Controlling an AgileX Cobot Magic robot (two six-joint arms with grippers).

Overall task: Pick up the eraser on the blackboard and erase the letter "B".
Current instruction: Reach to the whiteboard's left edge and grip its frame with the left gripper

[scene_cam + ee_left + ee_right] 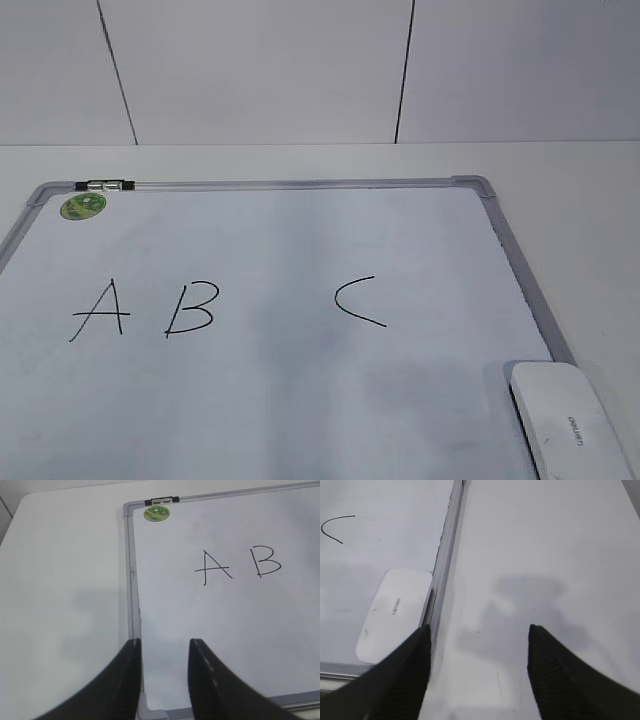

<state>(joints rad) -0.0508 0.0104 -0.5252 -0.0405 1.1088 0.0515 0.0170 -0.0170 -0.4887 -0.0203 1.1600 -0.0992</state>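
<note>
In the exterior view, the blackboard (300,183), a white dry-erase board in a grey frame, lay flat on the white table (560,165). The letter "B" (192,308) stood between a black "A" (100,311) on its left and a "C" (358,301) well to its right. A round green sticker (83,206) sat in the far left corner. The eraser (567,418) rested at the board's near right corner, against the frame. Neither arm showed here.

In the left wrist view, the left gripper (164,647) hung over the board's near left corner, its black fingers (207,680) parted a little, gripping nothing. The "B" (265,561) lay far ahead of it.

In the right wrist view, the right gripper (477,632) hovered over bare table just beside the frame, fingers (555,675) spread wide and empty. The eraser (394,615) lay to its left, inside the frame, untouched.
</note>
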